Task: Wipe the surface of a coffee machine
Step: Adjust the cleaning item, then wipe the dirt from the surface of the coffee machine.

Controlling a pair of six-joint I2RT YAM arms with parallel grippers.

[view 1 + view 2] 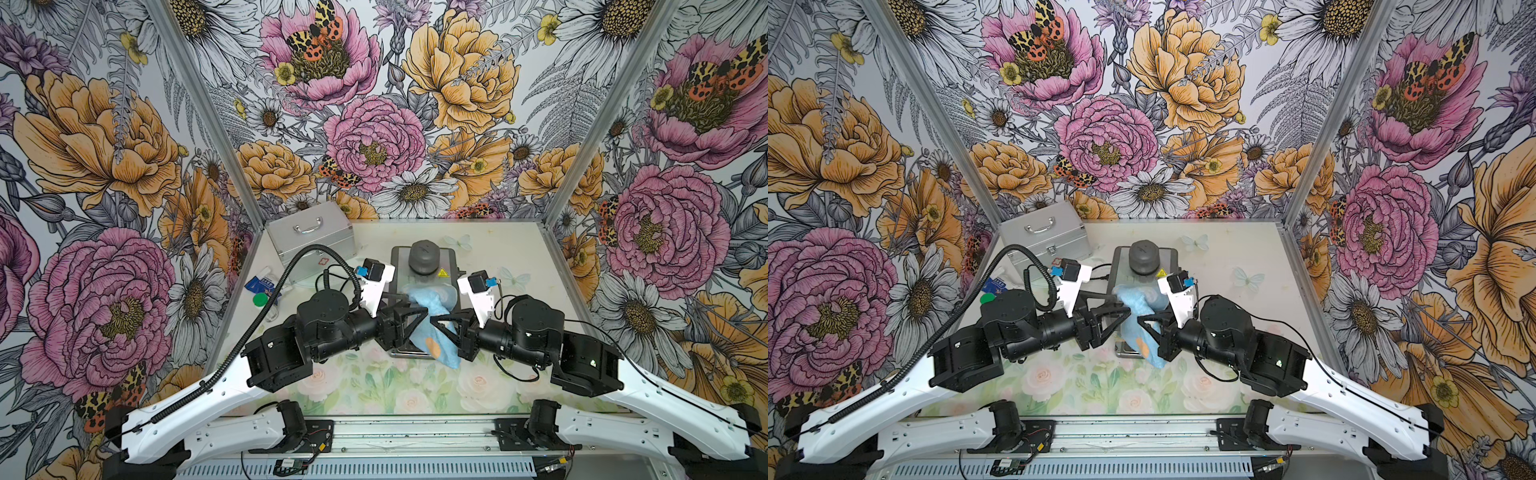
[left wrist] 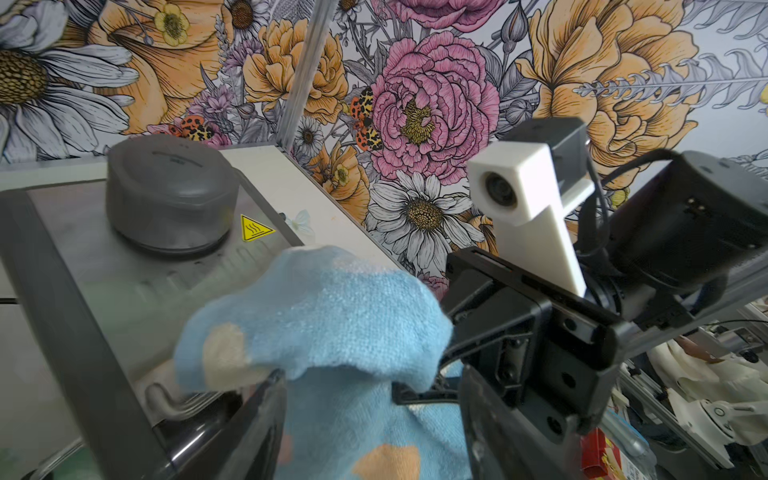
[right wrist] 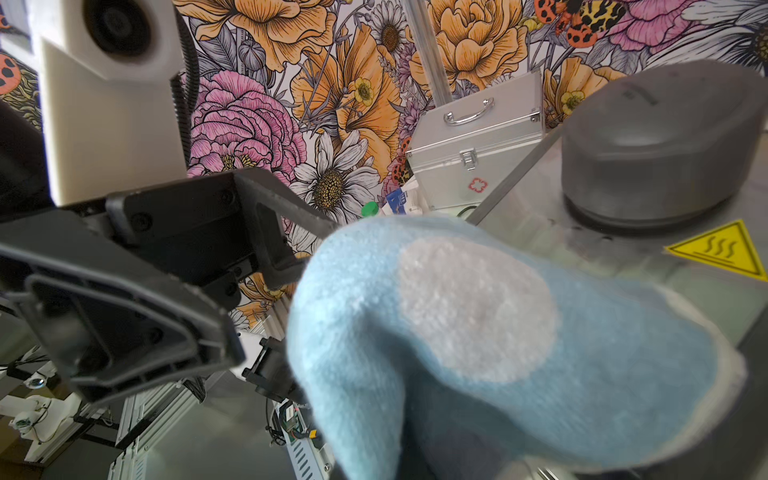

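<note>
The coffee machine stands mid-table, steel-topped, with a grey domed knob and a yellow warning sticker. A light blue cloth with cream and orange spots hangs in the air from my right gripper, above the machine's front. My left gripper is open, its fingers standing either side of the cloth. My right gripper faces it from the other side and is shut on the cloth. In the right wrist view the cloth hides those jaws. The two grippers' tips nearly meet over the machine's front.
A silver aluminium case with a handle stands at the back left. A green cap and a blue packet lie by the left wall. Floral walls enclose three sides. A black corrugated cable arches over the left arm.
</note>
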